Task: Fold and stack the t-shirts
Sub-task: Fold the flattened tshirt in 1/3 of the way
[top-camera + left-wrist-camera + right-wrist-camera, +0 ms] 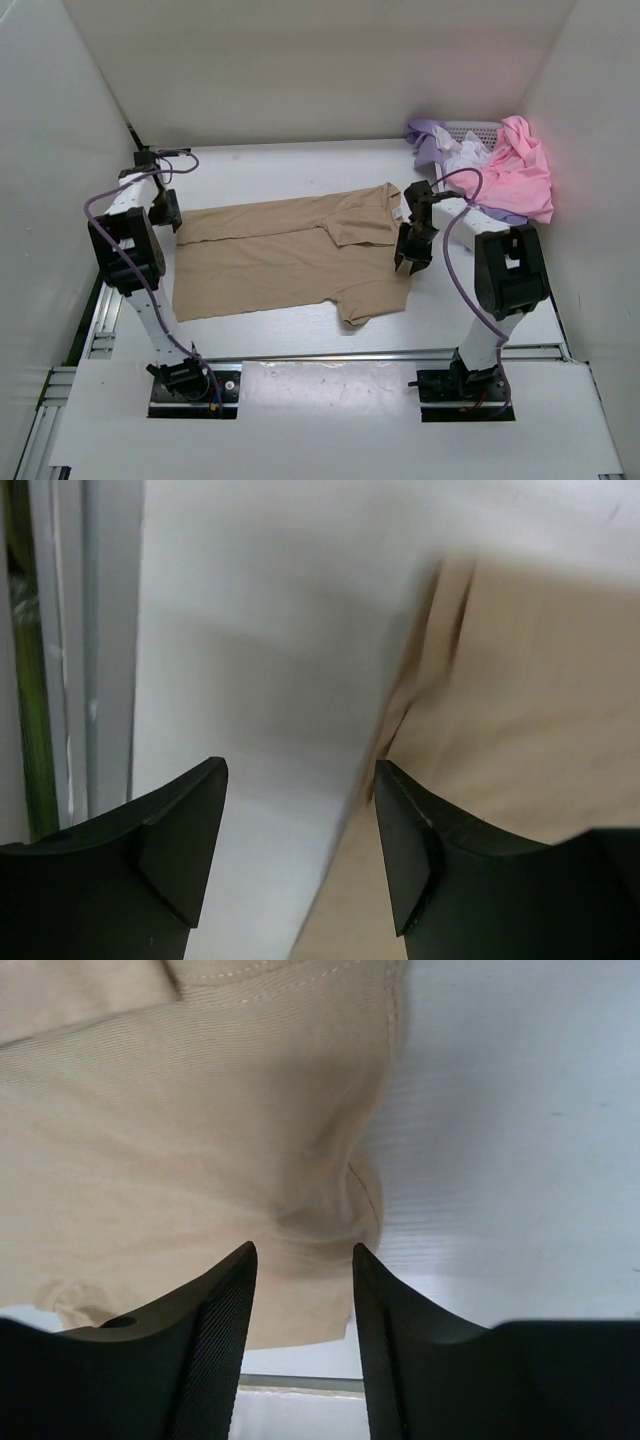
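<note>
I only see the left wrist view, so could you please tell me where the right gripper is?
Observer: The right gripper is open over the tan t-shirt, at its right-hand edge.
Operator: Thanks; where are the others?
Observer: The pink t-shirt, white t-shirt and lavender t-shirt lie heaped over a white mesh basket, far right corner.
Operator: Is the tan one folded?
Observer: Its far side looks folded in; the near sleeve sticks out.
</note>
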Robot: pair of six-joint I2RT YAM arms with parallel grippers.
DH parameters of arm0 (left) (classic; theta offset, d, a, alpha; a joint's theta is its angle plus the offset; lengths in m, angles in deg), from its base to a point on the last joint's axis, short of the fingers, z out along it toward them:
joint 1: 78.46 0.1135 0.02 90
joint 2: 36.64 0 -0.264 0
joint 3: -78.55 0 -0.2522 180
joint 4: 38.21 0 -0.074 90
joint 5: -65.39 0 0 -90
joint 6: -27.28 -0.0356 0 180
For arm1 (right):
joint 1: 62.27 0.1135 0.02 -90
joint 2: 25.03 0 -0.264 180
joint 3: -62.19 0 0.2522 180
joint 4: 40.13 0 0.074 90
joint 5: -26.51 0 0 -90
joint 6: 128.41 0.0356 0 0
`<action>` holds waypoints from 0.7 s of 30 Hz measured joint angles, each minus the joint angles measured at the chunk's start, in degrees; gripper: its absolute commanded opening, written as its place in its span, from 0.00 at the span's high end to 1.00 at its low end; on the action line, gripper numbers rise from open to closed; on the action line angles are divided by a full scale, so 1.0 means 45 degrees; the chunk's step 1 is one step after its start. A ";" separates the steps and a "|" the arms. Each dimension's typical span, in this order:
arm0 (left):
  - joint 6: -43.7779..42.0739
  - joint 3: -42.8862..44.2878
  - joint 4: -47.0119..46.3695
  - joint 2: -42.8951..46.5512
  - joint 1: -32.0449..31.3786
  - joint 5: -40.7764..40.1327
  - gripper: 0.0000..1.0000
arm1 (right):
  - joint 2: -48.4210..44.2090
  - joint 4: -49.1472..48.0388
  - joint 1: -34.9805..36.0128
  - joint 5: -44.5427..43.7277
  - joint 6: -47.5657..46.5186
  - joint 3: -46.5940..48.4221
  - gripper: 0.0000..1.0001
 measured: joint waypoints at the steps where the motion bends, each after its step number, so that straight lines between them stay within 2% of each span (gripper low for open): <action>1: 0.0000 -0.0554 0.0097 0.0563 0.0058 -0.0019 0.29 | -0.0185 0.0010 0.0058 -0.0146 -0.0044 0.0000 0.55; 4: -0.0005 -0.2254 0.0131 0.2268 -0.0010 -0.0058 0.29 | -0.0491 0.0257 0.0525 -0.0646 -0.0194 0.0321 0.62; 5: -0.0005 -0.2710 0.0126 0.2705 -0.0097 -0.0053 0.30 | -0.0495 0.0311 0.0753 -0.0811 -0.0243 0.0525 0.68; 7: 0.0000 -0.3755 0.0102 0.3483 -0.0364 -0.0039 0.30 | -0.0491 0.0257 0.1311 -0.1069 -0.0311 0.0991 0.73; 8: 0.0000 -0.4201 0.0121 0.3657 -0.0481 -0.0015 0.31 | -0.0481 0.0228 0.1511 -0.1030 -0.0325 0.1175 0.77; 9: -0.0005 -0.4605 0.0063 0.3701 -0.0597 0.0010 0.33 | -0.0379 0.0189 0.1705 -0.0894 -0.0282 0.1370 0.87; 12: -0.0005 -0.5289 -0.0092 0.3041 -0.0787 -0.0019 0.34 | 0.0495 0.0083 0.1880 -0.0330 -0.0005 0.1967 0.97; 16: -0.0083 -0.4410 0.0233 0.1996 -0.0782 -0.0136 0.34 | 0.2579 0.0019 0.1812 0.0350 0.0418 0.2608 0.99; 21: -0.0214 -0.1797 0.0612 0.0253 -0.0787 -0.0515 0.34 | 0.3730 0.0418 0.1690 0.0495 0.0971 0.4381 1.00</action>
